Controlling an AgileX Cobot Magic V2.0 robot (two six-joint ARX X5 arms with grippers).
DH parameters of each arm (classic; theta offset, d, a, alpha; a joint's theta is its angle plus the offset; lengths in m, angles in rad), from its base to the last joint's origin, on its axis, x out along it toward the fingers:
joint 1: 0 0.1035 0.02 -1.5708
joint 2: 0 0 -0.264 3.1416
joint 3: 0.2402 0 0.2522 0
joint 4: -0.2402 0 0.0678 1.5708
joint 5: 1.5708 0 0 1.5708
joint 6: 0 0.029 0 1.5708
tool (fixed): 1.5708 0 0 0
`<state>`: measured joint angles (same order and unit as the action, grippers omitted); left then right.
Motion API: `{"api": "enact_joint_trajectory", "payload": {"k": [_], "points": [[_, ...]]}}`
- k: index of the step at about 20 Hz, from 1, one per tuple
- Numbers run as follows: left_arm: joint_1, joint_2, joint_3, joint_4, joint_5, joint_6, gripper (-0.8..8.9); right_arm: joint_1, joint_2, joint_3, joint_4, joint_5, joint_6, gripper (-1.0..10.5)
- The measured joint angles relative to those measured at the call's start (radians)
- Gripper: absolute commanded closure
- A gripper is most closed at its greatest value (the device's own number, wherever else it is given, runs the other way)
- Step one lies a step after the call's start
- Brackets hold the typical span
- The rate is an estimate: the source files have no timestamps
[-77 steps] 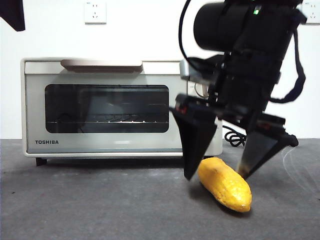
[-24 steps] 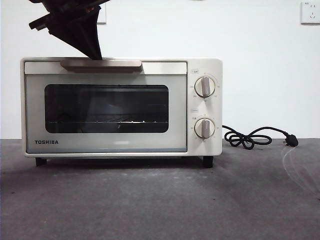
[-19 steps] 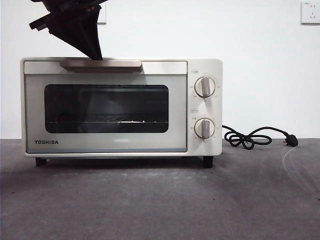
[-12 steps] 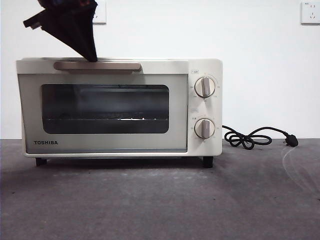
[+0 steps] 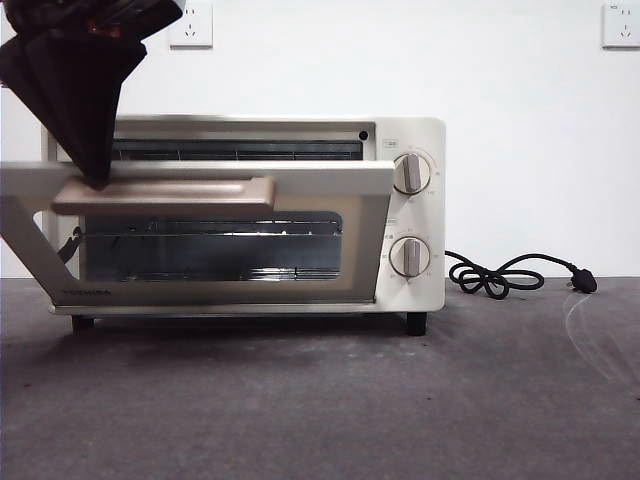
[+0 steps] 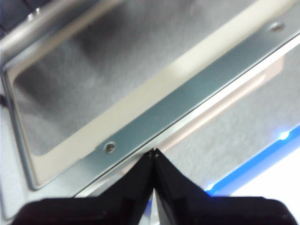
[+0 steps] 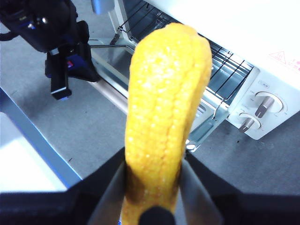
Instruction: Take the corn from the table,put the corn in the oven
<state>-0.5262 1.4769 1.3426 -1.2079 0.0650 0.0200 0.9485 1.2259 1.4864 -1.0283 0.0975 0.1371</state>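
The table [image 5: 330,400], dark grey and mottled, lies bare in the near part of the front view. Farther back on it stands the oven [image 5: 410,130], cream-white, its door [image 5: 300,178] swung partly down toward the near side, so the wire rack [image 5: 210,232] inside shows through the glass and the top slot of the cavity is exposed. Two round knobs [image 5: 408,173] sit on its right panel, and a black cord [image 5: 510,273] curls on the table to the right of it.

The left gripper [image 5: 95,180] comes down from the upper left corner of the front view, its tip resting on the left end of the door's bar handle [image 5: 165,194]. In the left wrist view its jaws are pressed together to a point, just at the door's edge, with nothing seen between them.

The right gripper [image 7: 154,187] is out of the front view, above the scene. Its jaws are clamped on the lower end of the corn [image 7: 166,112], which stands upright between them, held in the air above the table near the open oven [image 7: 243,61].
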Motion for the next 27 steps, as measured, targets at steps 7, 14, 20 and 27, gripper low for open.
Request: {"api": "enact_joint_trajectory", "payload": {"k": [7,14,20,27], "points": [[-0.112,-0.161,0.000,-0.002,-0.003,-0.006,8.19,0.000,0.000,0.000,0.006,0.000,-0.024,9.6],[-0.141,-0.443,0.000,0.103,-0.062,-0.061,8.19,0.000,0.086,0.002,0.156,-0.113,-0.125,9.6],[-0.141,-0.656,0.000,0.126,-0.312,-0.090,8.19,0.006,0.272,0.002,0.339,-0.151,-0.244,9.6],[-0.141,-0.790,0.000,0.058,-0.420,-0.112,8.19,0.041,0.409,0.002,0.477,-0.089,-0.359,9.6]]}}
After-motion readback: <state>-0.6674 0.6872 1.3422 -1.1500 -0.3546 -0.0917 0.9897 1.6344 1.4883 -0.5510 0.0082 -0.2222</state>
